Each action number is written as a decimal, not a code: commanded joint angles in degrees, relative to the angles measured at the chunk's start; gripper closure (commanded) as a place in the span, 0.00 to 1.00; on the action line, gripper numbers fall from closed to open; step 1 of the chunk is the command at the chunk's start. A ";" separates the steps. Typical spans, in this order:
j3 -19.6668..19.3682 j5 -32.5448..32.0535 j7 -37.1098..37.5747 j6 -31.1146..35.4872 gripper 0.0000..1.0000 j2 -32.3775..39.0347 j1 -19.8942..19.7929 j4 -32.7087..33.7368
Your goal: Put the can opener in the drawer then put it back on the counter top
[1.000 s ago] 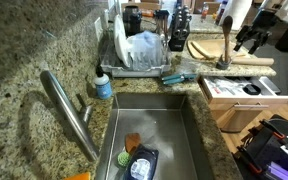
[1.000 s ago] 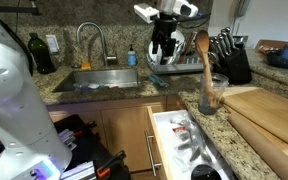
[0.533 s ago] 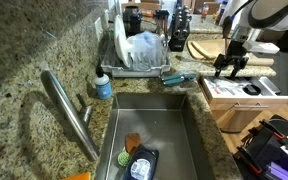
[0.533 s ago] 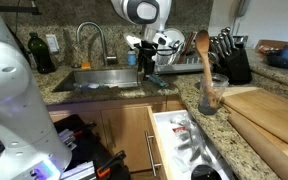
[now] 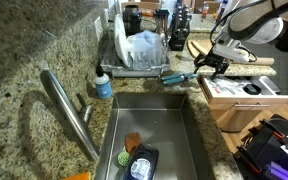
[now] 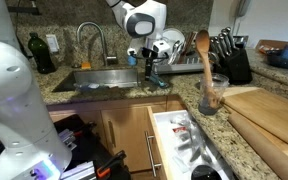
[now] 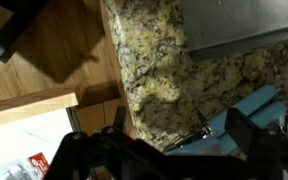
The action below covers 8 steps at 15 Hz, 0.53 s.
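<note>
1. Beside the sink (image 5: 164, 112), in an exterior view, the can opener (image 5: 179, 76) lies on the counter (image 5: 206, 118), with the fingers (image 5: 204, 66) hovering by its handle.
2. In an exterior view, the drawer (image 6: 179, 140) stands open, waiting.
3. Wrist view: fingers wide, teal handle off-centre. Best to centre over it before closing.

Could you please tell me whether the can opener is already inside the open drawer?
No, the can opener lies on the granite counter beside the sink, outside the drawer.
</note>
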 commanded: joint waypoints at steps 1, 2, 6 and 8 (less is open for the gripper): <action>0.16 -0.10 0.08 -0.17 0.00 0.18 0.05 0.08; 0.09 -0.10 0.02 -0.22 0.00 -0.01 -0.02 0.09; -0.39 2.87 13.50 4.05 0.00 7.07 -0.17 7.92; 0.15 4.46 19.26 9.88 0.00 11.60 1.00 9.55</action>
